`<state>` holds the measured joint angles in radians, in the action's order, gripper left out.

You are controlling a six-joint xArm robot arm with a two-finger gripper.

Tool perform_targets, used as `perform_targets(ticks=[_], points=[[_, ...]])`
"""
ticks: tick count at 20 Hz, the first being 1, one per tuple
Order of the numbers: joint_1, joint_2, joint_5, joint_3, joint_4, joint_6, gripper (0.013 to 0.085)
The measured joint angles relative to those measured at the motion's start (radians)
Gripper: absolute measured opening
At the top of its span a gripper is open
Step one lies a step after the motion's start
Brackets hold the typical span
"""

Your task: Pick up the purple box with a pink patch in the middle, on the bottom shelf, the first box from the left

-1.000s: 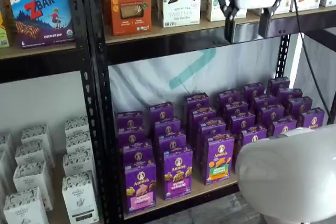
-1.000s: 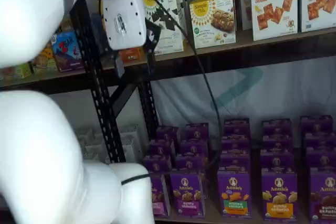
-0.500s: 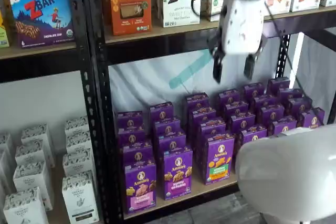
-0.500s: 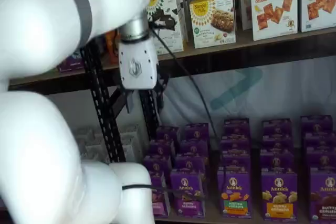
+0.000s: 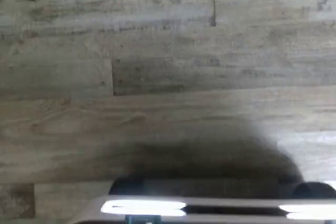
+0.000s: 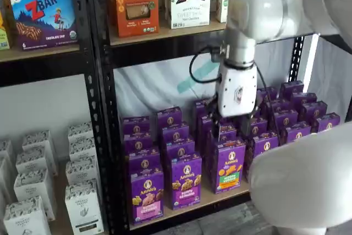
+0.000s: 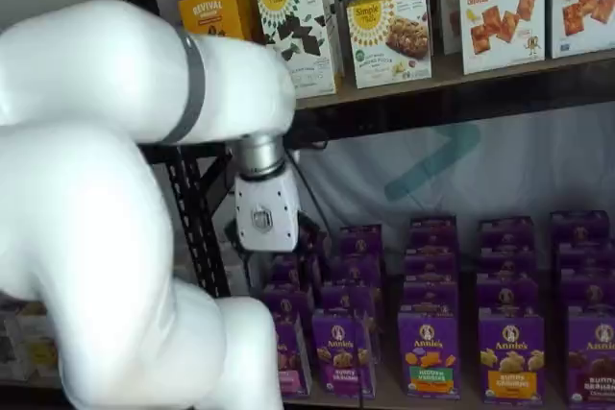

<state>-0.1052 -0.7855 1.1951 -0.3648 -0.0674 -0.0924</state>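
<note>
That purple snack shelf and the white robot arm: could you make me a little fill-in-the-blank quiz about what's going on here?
1. The purple box at the front has a label band coloured ____.
2. It stands on the ____ shelf of the rack.
3. The carton with the green band stands to the ____ of it in a shelf view.
4. The gripper hangs in front of the ____ cartons.

Missing words: pink; bottom; right; purple

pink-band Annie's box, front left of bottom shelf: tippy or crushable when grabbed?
The purple box is a tall, narrow upright carton, so it probably tips if nudged. Thin cardboard, likely light and crushable. Its neighbour stands close, leaving little finger room.
</note>
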Motion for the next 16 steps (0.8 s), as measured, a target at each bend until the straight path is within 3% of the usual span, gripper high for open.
perform_targets(ticks=[7,16], points=[[-0.031,0.203,-0.302,0.087,0.008,-0.019,0.0850],[-0.047,0.536,-0.596,0.050,-0.005,-0.010,0.0850]])
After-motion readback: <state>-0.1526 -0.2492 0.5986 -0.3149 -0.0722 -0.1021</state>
